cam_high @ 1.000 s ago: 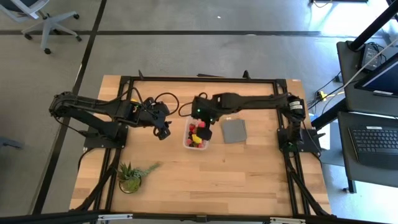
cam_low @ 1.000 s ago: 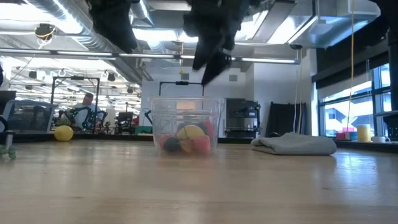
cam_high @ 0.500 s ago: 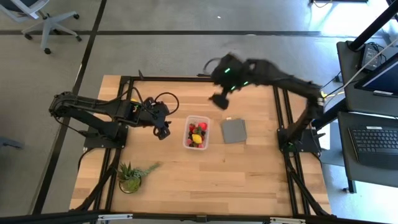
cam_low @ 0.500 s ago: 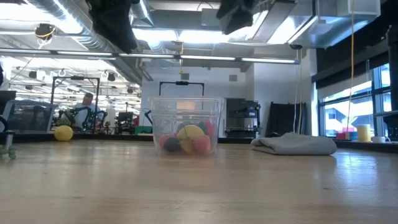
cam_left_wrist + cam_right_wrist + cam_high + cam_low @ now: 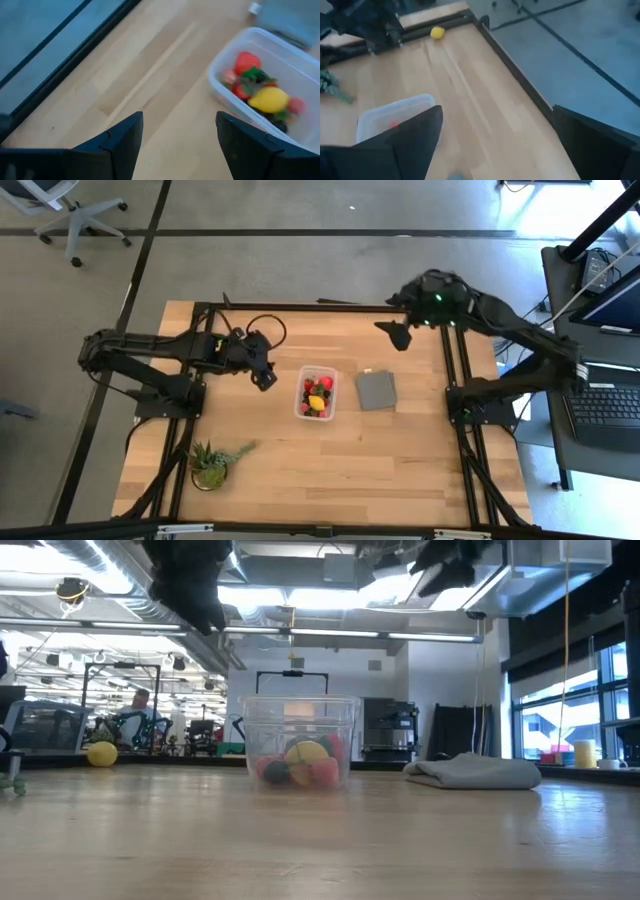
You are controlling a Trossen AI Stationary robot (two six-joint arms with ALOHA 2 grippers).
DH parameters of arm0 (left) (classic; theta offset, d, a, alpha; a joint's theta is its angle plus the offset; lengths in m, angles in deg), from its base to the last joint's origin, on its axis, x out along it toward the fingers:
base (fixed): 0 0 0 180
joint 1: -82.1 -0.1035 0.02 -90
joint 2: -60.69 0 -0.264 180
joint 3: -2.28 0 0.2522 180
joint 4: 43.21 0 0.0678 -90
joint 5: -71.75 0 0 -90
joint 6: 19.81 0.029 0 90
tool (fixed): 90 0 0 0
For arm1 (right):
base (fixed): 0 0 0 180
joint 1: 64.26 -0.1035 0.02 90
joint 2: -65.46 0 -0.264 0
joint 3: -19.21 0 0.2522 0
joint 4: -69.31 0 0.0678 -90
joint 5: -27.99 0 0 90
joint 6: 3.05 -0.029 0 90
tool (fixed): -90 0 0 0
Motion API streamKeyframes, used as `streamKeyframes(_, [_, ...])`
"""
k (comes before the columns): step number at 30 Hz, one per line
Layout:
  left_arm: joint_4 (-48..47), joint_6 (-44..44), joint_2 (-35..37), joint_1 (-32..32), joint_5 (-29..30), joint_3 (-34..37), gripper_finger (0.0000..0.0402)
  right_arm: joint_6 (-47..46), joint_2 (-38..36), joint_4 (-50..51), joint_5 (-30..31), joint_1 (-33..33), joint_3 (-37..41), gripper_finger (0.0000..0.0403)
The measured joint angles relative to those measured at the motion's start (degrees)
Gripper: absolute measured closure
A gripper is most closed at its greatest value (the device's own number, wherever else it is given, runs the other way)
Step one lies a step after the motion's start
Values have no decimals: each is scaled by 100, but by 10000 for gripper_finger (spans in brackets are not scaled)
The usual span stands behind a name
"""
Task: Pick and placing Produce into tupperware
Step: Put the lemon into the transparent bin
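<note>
The clear tupperware stands on the wooden table and holds red strawberry-like pieces, dark berries and a yellow piece. In the low view the same tub shows its fruit at the bottom. Another yellow piece lies alone on the table near the far left corner. My left gripper hovers open just left of the tub. My right gripper is open and raised high, beyond the tub toward the far right.
A flat grey square piece lies right of the tub. A green spiky potted plant stands near the front left. The dark frame rails run along the table's edges. Bare wood stretches across the table's near half.
My right gripper has risen from just above the tub and swung away toward the table's far right, ending high above the far edge. My left gripper has shifted slightly toward the far edge. The tub and its fruit have stayed in place.
</note>
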Motion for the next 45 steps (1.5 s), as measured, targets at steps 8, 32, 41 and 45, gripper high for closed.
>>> streamKeyframes(8, [-686,46,-35,-1179,-630,0,160,-652,-1378,-1815,2,8,2237,26])
streamKeyframes(32, [-988,414,-1094,-3865,-1711,0,75,-1046,-1750,-3535,4,78,3149,26])
streamKeyframes(41, [-1132,-785,-1093,-4051,-1028,0,74,-1044,-1750,-3537,4,80,3149,26])
streamKeyframes(45, [-1199,-828,-1139,-4272,-830,0,82,-1039,-1750,-3541,4,80,3148,26])
